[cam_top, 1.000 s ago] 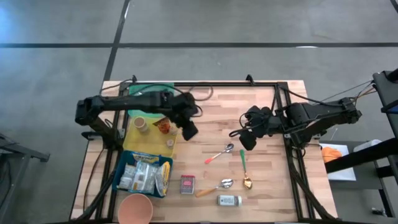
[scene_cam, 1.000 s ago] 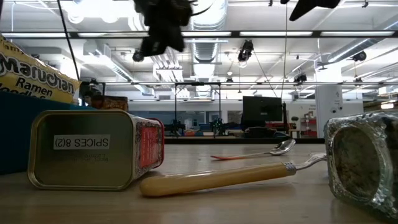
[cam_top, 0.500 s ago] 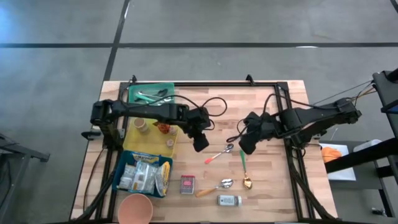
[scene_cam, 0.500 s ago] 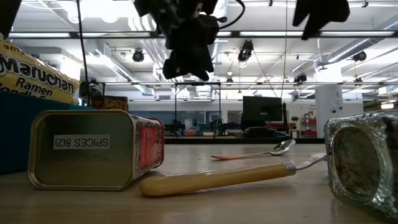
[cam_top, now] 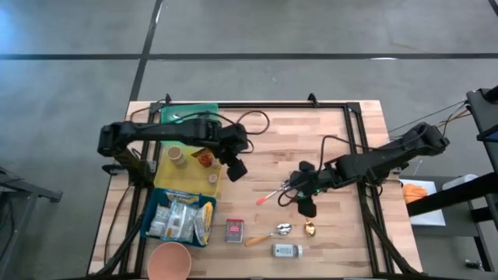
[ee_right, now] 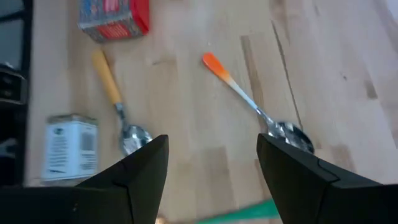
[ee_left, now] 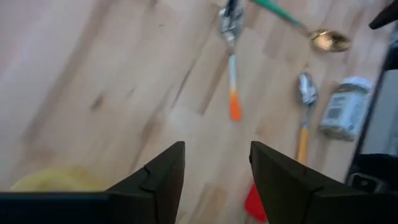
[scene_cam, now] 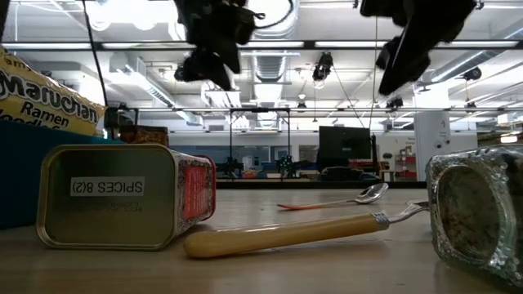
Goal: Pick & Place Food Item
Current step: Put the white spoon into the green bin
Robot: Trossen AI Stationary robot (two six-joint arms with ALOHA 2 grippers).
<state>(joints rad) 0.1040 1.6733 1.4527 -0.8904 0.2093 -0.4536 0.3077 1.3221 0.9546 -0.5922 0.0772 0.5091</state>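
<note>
An orange-red food item (cam_top: pixel 204 159) lies on a yellow board (cam_top: pixel 187 183) at the table's left, beside a small cup (cam_top: pixel 175 154). Just right of the board, my left gripper (cam_top: pixel 233 167) hangs above the table. It is open, with bare wood showing between its fingers (ee_left: pixel 217 146). My right gripper (cam_top: pixel 306 204) is also open and hangs over the middle of the table. It is above the orange-handled spoon (ee_right: pixel 249 99) and the green-handled spoon (cam_top: pixel 310 229). Both grippers are clear of the table in the low view (scene_cam: pixel 208 57) (scene_cam: pixel 404 61).
A blue box of ramen packs (cam_top: pixel 180 220) and a pink cup (cam_top: pixel 170 260) stand at the near left. A red spice tin (cam_top: pixel 235 230), a wooden-handled spoon (cam_top: pixel 268 234) and a glass spice jar (cam_top: pixel 286 250) lie near the front edge. A green tray (cam_top: pixel 191 117) sits at the far left.
My right gripper has come down and moved toward the near edge, rolling as it went, and now hangs over the two spoons. My left gripper swung out toward the table's right and came back beside the yellow board.
</note>
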